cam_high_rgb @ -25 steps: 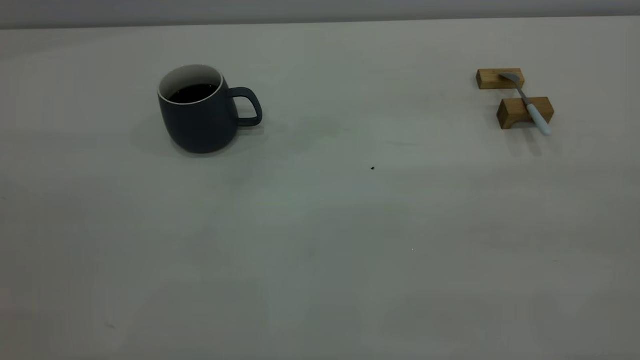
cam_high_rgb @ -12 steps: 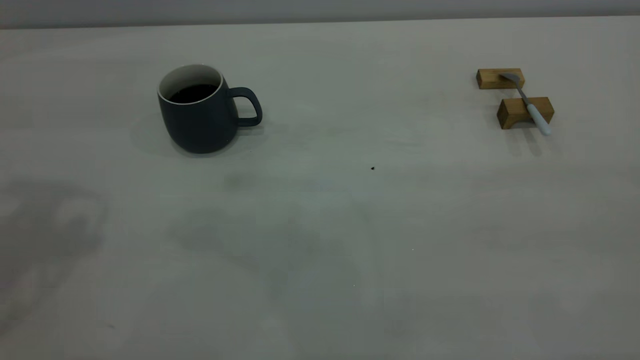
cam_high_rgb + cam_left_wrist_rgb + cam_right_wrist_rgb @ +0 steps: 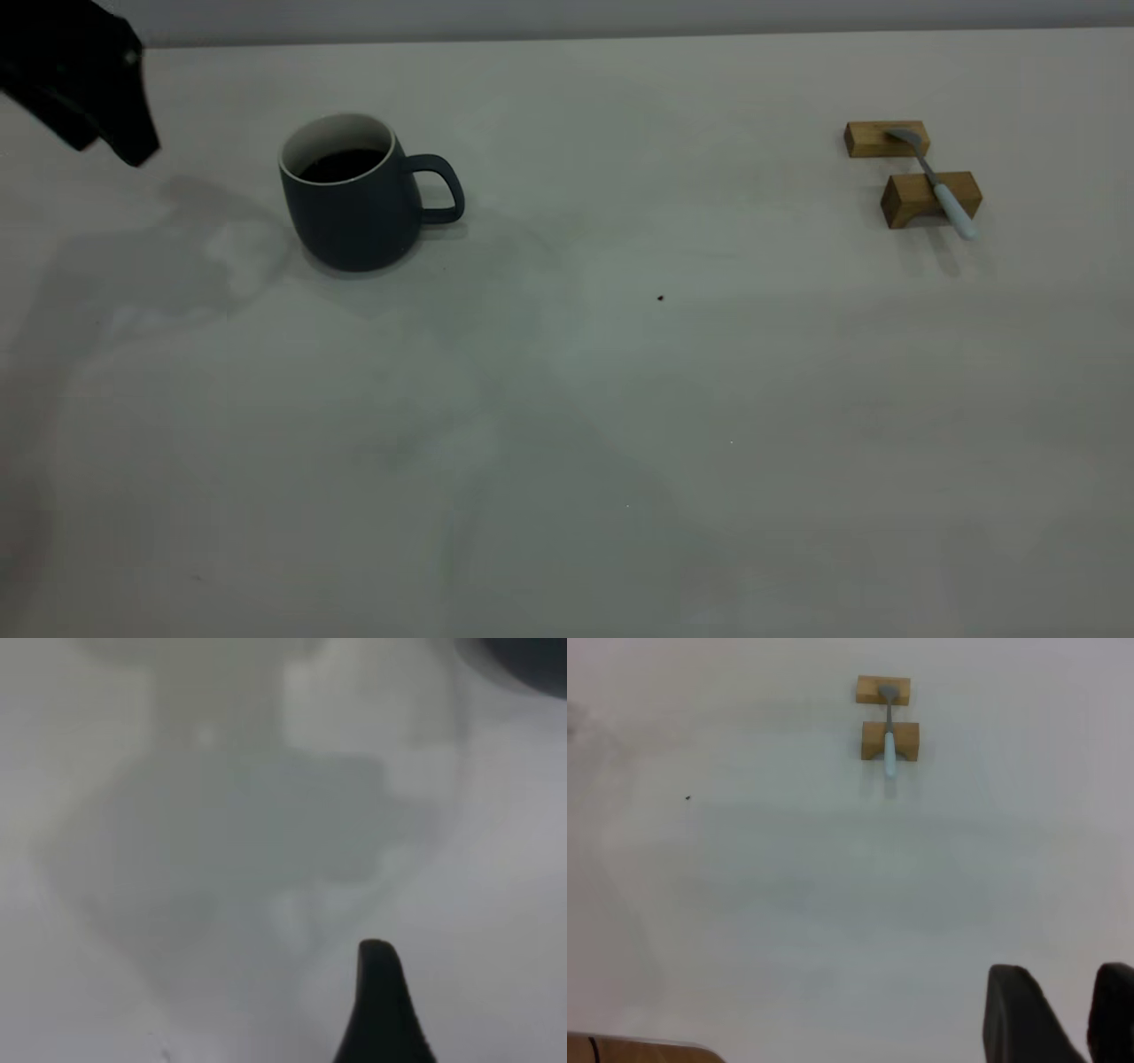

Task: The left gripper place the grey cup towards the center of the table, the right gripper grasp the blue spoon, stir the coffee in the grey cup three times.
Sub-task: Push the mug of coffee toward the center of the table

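The table (image 3: 567, 425) is holding the grey cup (image 3: 353, 208) far left, coffee (image 3: 342, 165) inside. The left gripper (image 3: 124, 133) is hovering further left, finger spread indiscernible. The blue spoon (image 3: 939, 188) is lying across wooden blocks (image 3: 912, 200) far right. The right gripper (image 3: 1063, 1010), slightly parted and empty, is hanging well apart.

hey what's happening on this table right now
Nothing is being held. The left gripper hangs at the table's far left, apart from the grey cup, which stands upright with dark coffee inside. The blue spoon lies across two wooden blocks on the right. The right gripper is far from the spoon, fingers slightly apart.
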Controlling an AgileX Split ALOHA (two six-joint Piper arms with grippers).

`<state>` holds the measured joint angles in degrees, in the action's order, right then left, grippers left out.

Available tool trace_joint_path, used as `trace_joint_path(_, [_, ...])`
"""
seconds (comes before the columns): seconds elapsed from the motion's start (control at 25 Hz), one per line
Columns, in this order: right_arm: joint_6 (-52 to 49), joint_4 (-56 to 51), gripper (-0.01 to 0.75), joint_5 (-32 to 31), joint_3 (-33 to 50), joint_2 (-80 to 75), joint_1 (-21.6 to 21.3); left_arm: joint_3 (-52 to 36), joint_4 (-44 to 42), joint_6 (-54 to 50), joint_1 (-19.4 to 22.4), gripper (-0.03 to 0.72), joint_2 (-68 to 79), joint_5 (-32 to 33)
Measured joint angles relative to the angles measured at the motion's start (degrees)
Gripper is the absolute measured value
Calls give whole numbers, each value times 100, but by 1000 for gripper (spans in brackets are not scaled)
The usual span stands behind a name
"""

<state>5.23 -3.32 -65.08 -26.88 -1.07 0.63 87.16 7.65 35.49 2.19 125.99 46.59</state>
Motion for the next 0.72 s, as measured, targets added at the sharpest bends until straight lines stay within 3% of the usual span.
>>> trace_joint_path(0.16, [0,0,237,0,0,0,0,528,0,956,0,585,442,-5])
trace_joint_path(0.48, [0,0,237,0,0,0,0,579,17,3676,-163,585,744,-476])
trace_joint_path(0.72, [0,0,237,0,0,0,0,586,472,4942,-240,585,989,-1040])
